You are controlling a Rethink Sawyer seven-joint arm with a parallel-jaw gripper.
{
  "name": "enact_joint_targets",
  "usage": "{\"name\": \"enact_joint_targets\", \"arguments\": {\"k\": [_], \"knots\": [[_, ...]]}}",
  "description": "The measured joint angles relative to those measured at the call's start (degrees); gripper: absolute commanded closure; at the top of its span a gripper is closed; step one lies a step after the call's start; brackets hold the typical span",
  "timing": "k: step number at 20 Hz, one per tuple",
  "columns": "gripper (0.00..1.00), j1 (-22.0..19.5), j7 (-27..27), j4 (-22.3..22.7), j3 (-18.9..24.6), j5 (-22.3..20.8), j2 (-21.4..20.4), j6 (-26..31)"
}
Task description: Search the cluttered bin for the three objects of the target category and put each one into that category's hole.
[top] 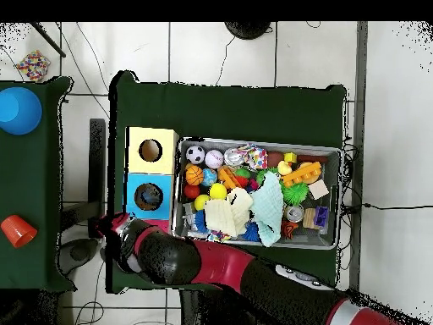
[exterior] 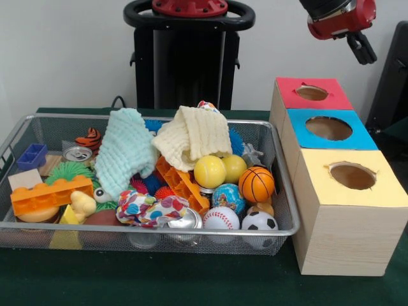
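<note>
Nearest the camera in the front view, along the lower edge of the wire bin (exterior: pixel 13 146), lie a flowered cloth bundle (exterior: pixel 150 209), a crushed can (exterior: pixel 185 220), a baseball (exterior: pixel 220 218) and a soccer ball (exterior: pixel 259 222). Just behind them sit a globe ball (exterior: pixel 228 196), a basketball (exterior: pixel 256 183) and two yellow balls (exterior: pixel 210 171), all crowded into the bin's right-hand end. Toward the left lie orange building blocks (exterior: pixel 51 194). Further back, a mint knitted cloth (exterior: pixel 126 150) and a cream cloth (exterior: pixel 194 135) drape over the heap and hide what is under them.

To the right of the bin stands a row of three boxes, each with a round hole in its top: the yellow box (exterior: pixel 350 210) nearest, the blue box (exterior: pixel 328 131) behind it, the red box (exterior: pixel 311 94) farthest.

The gripper (exterior: pixel 361 46) hangs at the upper right of the frame, above and beyond the red box, well apart from the bin. Its jaws are pressed together; nothing shows between them.

The pictures do not say which category is wanted. If it is balls, they lie down and to the left of the gripper, at the bin end closest to the boxes, so the reach would be short; round things offer no long axis to line up with.
</note>
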Motion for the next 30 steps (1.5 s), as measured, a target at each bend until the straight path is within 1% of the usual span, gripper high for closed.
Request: {"name": "enact_joint_targets", "arguments": {"k": [6,10,13,15,17,18,19,20,22,23,24,25,26,27,28,29,30], "knots": [[1.00,0.52,0.00,-0.01,-1.11,0.01,-0.22,0.00],[1.00,1.61,0.00,-0.01,-2.46,0.01,-1.32,0.00],[1.00,4.20,0.00,-0.14,-5.94,0.00,-3.35,0.32],[1.00,7.29,0.00,-0.66,-10.02,0.00,-4.82,1.30],[1.00,12.24,0.00,-1.88,-16.46,-0.33,-6.33,3.11],[1.00,13.78,0.00,-2.37,-18.46,-0.61,-6.64,3.76],[1.00,18.71,0.00,-4.25,-24.76,-1.95,-7.34,5.84],[1.00,20.41,0.00,-4.97,-26.81,-2.58,-7.49,6.64],[1.00,25.00,0.00,-7.11,-32.46,-4.75,-7.75,8.64],[1.00,28.25,0.00,-8.79,-36.47,-6.73,-7.86,10.09],[1.00,29.75,0.00,-9.59,-38.33,-7.71,-7.91,10.76],[1.00,32.71,0.00,-11.43,-42.17,-10.16,-8.02,12.23],[1.00,33.76,0.00,-12.14,-43.60,-11.20,-8.08,12.76],[1.00,35.56,0.00,-13.66,-46.45,-13.54,-8.22,13.82],[1.00,36.09,0.00,-14.27,-47.50,-14.42,-8.28,14.22],[1.00,37.25,0.00,-16.25,-50.82,-17.19,-8.38,15.33],[1.00,37.43,0.00,-16.78,-51.65,-17.86,-8.38,15.52]]}}
